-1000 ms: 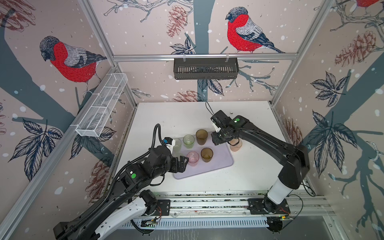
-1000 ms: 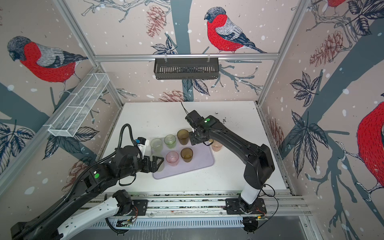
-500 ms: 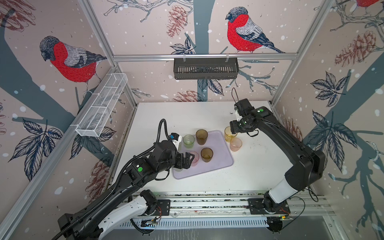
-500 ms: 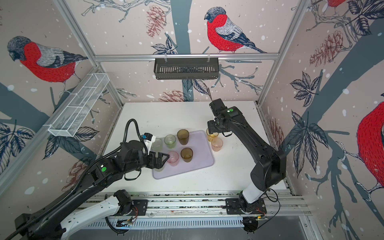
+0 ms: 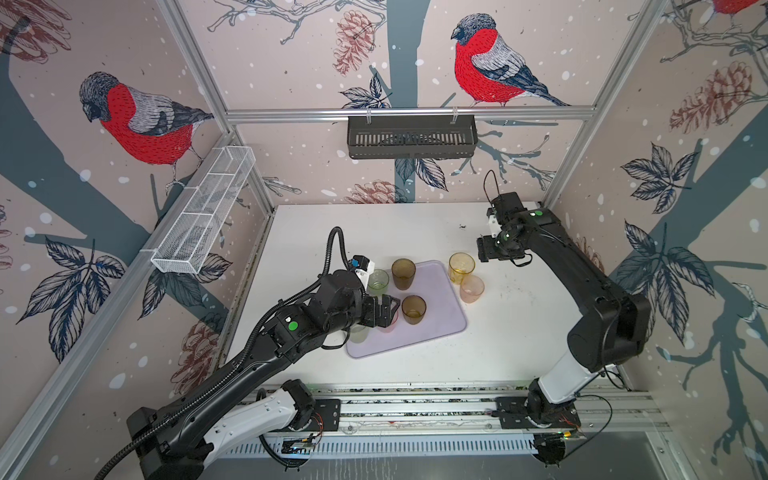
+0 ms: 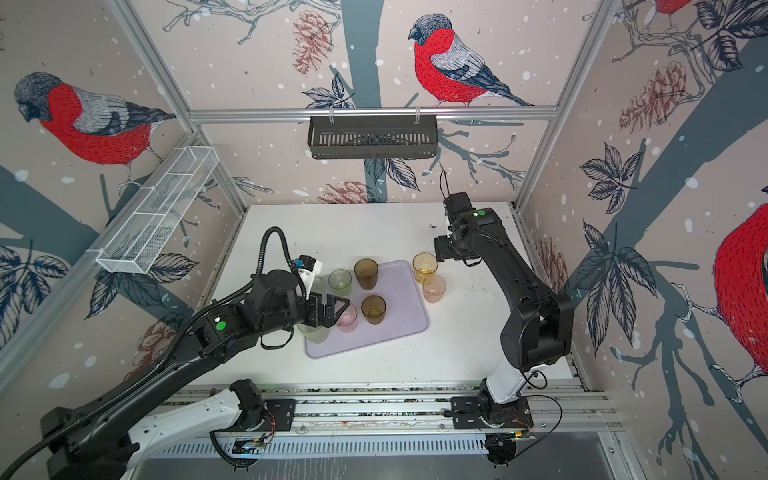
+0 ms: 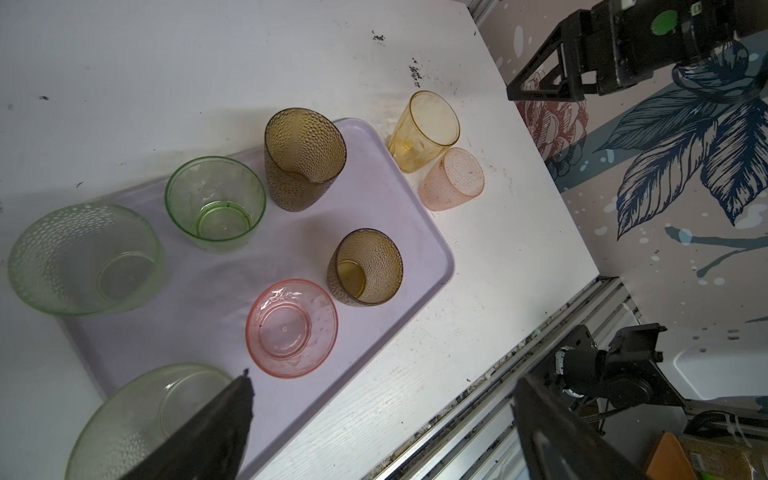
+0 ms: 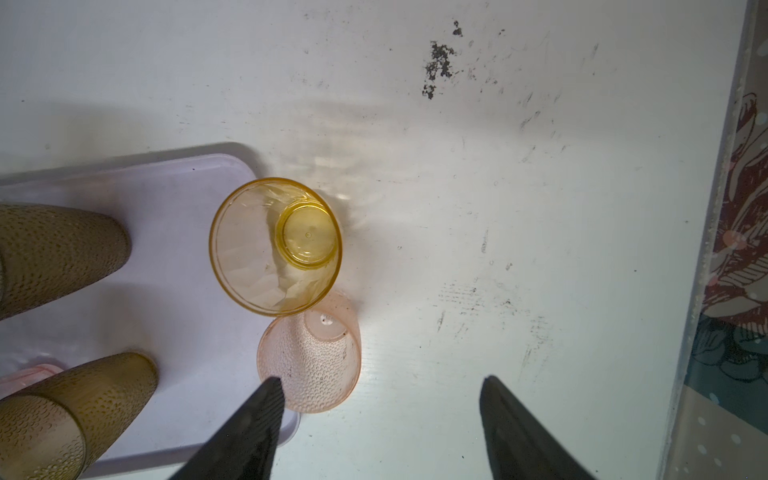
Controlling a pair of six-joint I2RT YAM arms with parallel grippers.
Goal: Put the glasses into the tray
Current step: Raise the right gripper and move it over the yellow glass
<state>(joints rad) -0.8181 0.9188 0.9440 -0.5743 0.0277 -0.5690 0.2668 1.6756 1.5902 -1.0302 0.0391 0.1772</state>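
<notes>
The lavender tray (image 5: 442, 322) (image 6: 405, 320) (image 7: 419, 232) (image 8: 187, 291) lies mid-table. On it stand two brown glasses (image 5: 403, 273) (image 5: 413, 309), a green glass (image 5: 377, 280), a pink glass (image 7: 291, 328) and a pale green glass (image 7: 145, 419); another pale green glass (image 7: 83, 259) is at its edge. An amber-yellow glass (image 5: 461, 267) (image 8: 274, 245) and a peach glass (image 5: 471, 288) (image 8: 309, 353) stand on the table just right of the tray. My left gripper (image 5: 388, 309) (image 7: 382, 376) hangs open and empty over the pink glass. My right gripper (image 5: 484, 253) (image 8: 382, 379) is open and empty, right of the yellow glass.
A black slotted basket (image 5: 411, 137) hangs on the back wall and a white wire-mesh basket (image 5: 203, 216) on the left wall. Aluminium posts frame the white table (image 5: 374, 232). The arms' rail (image 5: 415, 409) runs along the front edge.
My right gripper has moved from over the tray to the back right and opened wider; the amber-yellow glass now stands uncovered on the table. My left gripper has shifted right over the tray.
</notes>
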